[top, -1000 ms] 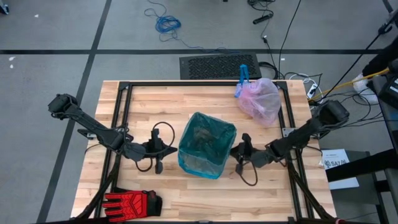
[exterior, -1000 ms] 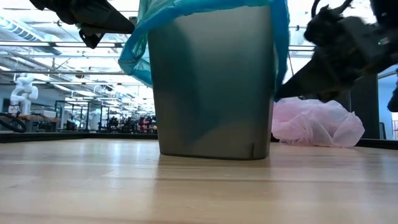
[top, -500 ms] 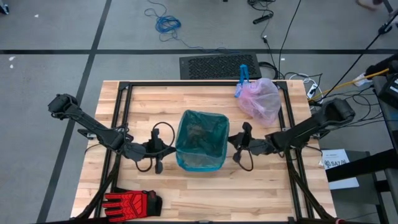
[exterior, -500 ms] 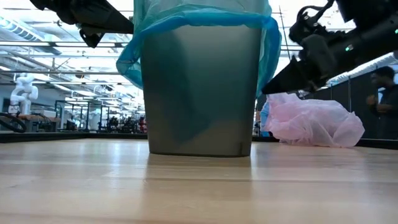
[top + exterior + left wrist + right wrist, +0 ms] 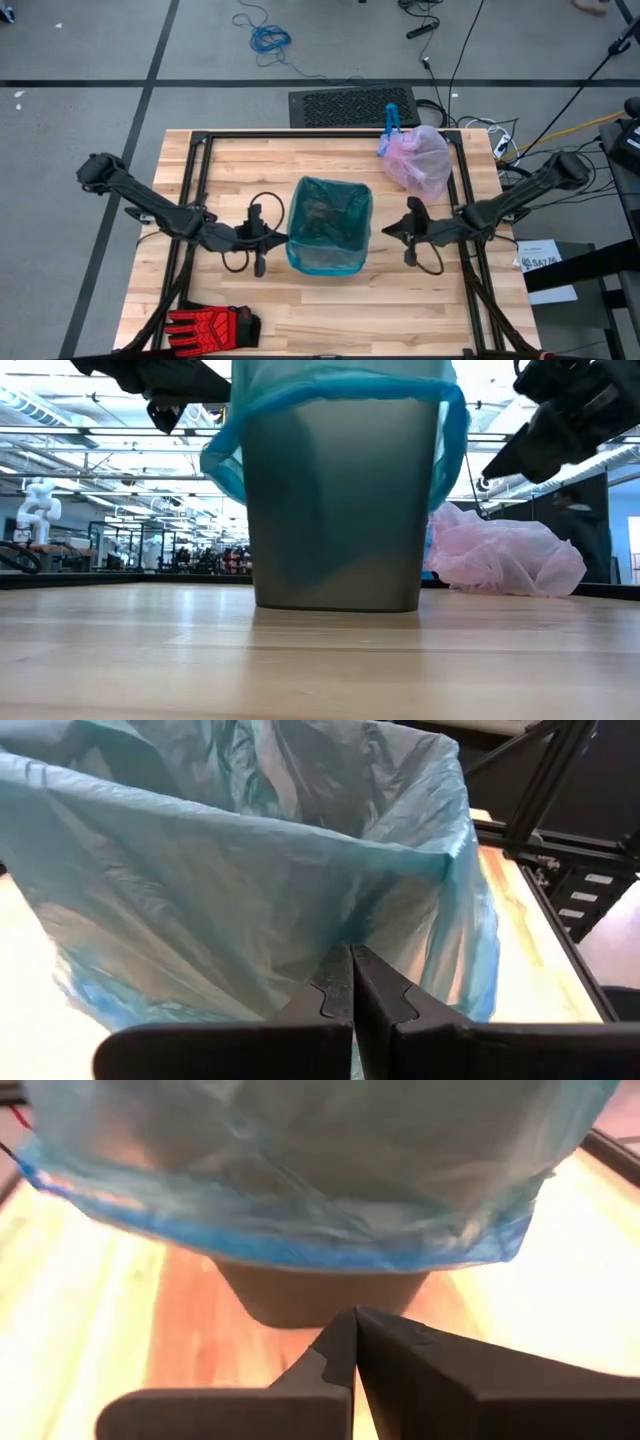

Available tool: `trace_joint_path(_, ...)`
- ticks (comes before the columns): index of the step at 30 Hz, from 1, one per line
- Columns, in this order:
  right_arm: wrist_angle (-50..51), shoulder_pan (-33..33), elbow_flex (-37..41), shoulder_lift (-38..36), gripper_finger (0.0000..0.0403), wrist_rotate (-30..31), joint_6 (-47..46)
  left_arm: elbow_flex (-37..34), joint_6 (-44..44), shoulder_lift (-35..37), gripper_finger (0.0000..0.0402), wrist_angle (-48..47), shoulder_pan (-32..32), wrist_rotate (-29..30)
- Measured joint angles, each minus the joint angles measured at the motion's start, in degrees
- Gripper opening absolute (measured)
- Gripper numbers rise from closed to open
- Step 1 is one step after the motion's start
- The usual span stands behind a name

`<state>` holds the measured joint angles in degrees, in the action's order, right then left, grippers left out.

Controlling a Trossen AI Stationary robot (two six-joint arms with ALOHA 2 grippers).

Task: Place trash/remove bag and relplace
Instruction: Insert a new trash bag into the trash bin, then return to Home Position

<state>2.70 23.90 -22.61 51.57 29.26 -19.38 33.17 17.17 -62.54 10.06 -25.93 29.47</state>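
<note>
While the teal bag (image 5: 329, 222) lines the bin, both closed, empty tools flank it at centre frame
Left tool (image 5: 262, 240) touches the liner; right tool (image 5: 408, 231) apart; next, probably tidying its rim

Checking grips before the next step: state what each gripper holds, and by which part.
Nothing is held. The left gripper is shut beside the teal bag; the right gripper is shut, clear of it.

Thin glossy teal plastic bag (image 5: 328, 225) on smooth pale wooden table (image 5: 250, 165).
</note>
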Motion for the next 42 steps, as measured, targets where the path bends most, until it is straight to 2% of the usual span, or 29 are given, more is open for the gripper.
trace_joint_path(4,-1.9,2.4,0.0,-1.9,0.0,0.2,-1.1,0.0,-0.1,-3.4,0.0,3.9,0.6,-0.8)
trace_joint_path(7,-6.1,3.5,0.0,-1.0,0.0,0.4,1.5,0.0,-0.1,-6.7,0.0,6.6,1.7,-1.7)
trace_joint_path(11,-8.5,2.9,0.0,0.6,0.0,2.6,3.8,0.0,0.1,-10.4,0.0,9.9,2.8,-3.2)
trace_joint_path(15,-9.9,0.6,0.0,1.3,0.0,5.6,5.6,0.0,-1.0,-11.1,0.0,10.5,2.8,-2.9)
trace_joint_path(20,-16.8,-2.3,0.0,1.8,0.0,2.8,10.9,0.0,-1.3,-10.7,0.0,11.4,2.8,-2.1)
trace_joint_path(26,-17.9,-3.9,0.0,1.8,0.0,0.6,12.3,0.0,-4.0,-10.6,0.0,11.8,2.8,-1.6)
trace_joint_path(31,-12.6,-2.2,0.0,-0.8,0.0,0.8,12.7,0.1,-6.2,-5.7,0.0,9.6,2.2,-0.1)
trace_joint_path(39,-6.7,-0.2,0.0,-8.8,0.0,1.1,14.9,0.1,-7.5,4.0,0.0,-2.6,-0.2,1.9)
trace_joint_path(42,-3.2,0.9,0.0,-12.1,0.0,3.8,16.1,-1.1,-10.9,4.9,0.0,-2.3,-0.5,2.1)
